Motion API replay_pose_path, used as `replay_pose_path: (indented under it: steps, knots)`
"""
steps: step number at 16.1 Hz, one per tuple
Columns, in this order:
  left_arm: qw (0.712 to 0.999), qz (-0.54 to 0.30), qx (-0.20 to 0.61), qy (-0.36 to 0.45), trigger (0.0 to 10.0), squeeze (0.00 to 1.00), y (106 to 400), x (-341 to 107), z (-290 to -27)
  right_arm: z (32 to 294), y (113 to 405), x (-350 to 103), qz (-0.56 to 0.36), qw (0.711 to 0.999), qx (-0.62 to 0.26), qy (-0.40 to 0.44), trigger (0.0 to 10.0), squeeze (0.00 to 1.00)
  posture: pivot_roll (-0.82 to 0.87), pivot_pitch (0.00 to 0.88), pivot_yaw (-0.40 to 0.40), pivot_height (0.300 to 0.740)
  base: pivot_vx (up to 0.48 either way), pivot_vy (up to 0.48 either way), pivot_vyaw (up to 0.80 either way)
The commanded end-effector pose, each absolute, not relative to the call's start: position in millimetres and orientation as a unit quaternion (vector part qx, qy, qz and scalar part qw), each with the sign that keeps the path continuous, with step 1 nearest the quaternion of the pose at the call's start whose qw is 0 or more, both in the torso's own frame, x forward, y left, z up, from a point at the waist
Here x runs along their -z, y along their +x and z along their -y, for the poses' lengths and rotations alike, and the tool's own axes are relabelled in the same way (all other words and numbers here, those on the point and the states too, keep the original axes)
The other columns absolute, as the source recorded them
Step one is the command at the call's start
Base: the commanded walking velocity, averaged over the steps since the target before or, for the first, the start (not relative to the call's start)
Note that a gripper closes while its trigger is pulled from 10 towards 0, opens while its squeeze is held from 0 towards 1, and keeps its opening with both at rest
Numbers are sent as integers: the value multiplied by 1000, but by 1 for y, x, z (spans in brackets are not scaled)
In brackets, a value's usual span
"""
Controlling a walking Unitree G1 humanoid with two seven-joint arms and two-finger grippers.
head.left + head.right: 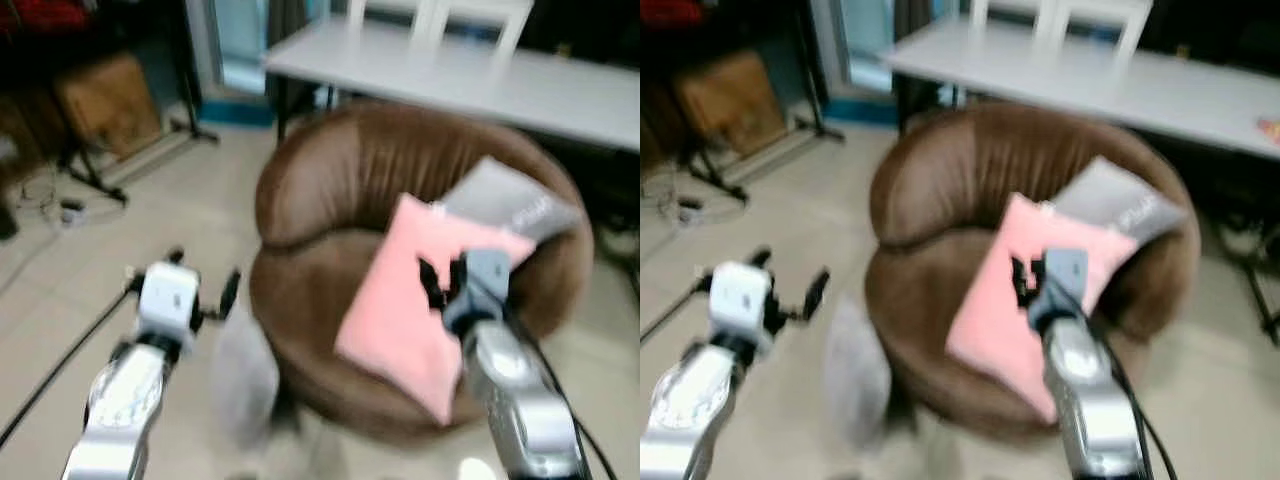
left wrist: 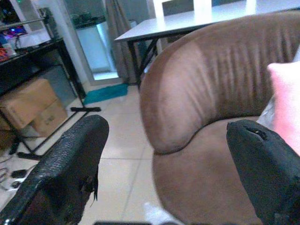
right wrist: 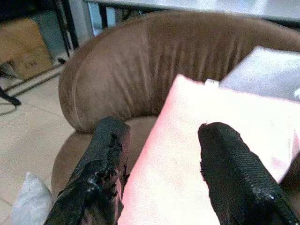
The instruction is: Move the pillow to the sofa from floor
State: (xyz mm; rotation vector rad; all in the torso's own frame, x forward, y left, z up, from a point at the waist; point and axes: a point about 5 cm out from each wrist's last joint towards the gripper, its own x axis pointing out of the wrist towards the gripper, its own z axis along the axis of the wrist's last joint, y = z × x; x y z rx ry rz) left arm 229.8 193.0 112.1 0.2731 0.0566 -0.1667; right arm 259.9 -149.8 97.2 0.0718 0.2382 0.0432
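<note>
Floor (image 1: 200, 215) is pale tile. Nearest, a blurred pale grey cushion (image 1: 245, 375) sits on the floor against the sofa's front-left edge.

Left gripper (image 1: 205, 290) hangs over the floor just left of the sofa, fingers spread wide, holding nothing. Right gripper (image 1: 443, 277) is over the pillow near its middle, fingers apart, nothing pinched; contact with the fabric can't be told.

Round brown sofa (image 1: 330, 170) carries the pink pillow (image 1: 400, 305). Pillow lies on the seat, tilted, upper edge propped toward the back rest on the right side. Long axis runs diagonally: lower corner at the seat's front edge, top corner up by the back rest. A grey pillow (image 1: 510, 200) sits behind it, touching, against the sofa's back-right rim.

Beyond the sofa: white table (image 1: 450, 75) with a white chair (image 1: 440, 15). Far left: cardboard box (image 1: 105, 100) under a dark rack (image 2: 35, 51), black stand legs (image 1: 95, 180), cables on the floor.
</note>
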Motion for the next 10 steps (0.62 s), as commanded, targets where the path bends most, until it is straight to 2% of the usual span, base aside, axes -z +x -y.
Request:
replay_pose_path:
  steps: [1, 4, 7, 10]
  knots:
    - [987, -25, 72, 142, 10000, 169, 230, -115, -197, 147, 262, -100, -118, 992, -24, 37, 10000, 0, 13, 0, -59, 740, 0, 398, 0]
    - [986, -27, 75, 145, 10000, 173, 229, -115, -196, 149, 257, -97, -123, 991, -16, 40, 10000, 0, 6, 0, -54, 740, 0, 386, 0]
    - [990, -26, 58, 127, 10000, 176, 231, -119, -193, 147, 256, -96, -126, 991, -24, 41, 10000, 0, 5, 0, -53, 740, 0, 0, 0]
    - [990, -17, 58, 131, 10000, 204, 233, -123, -190, 140, 254, -99, -119, 991, -47, 40, 10000, 0, 5, 0, -49, 740, 0, 0, 773]
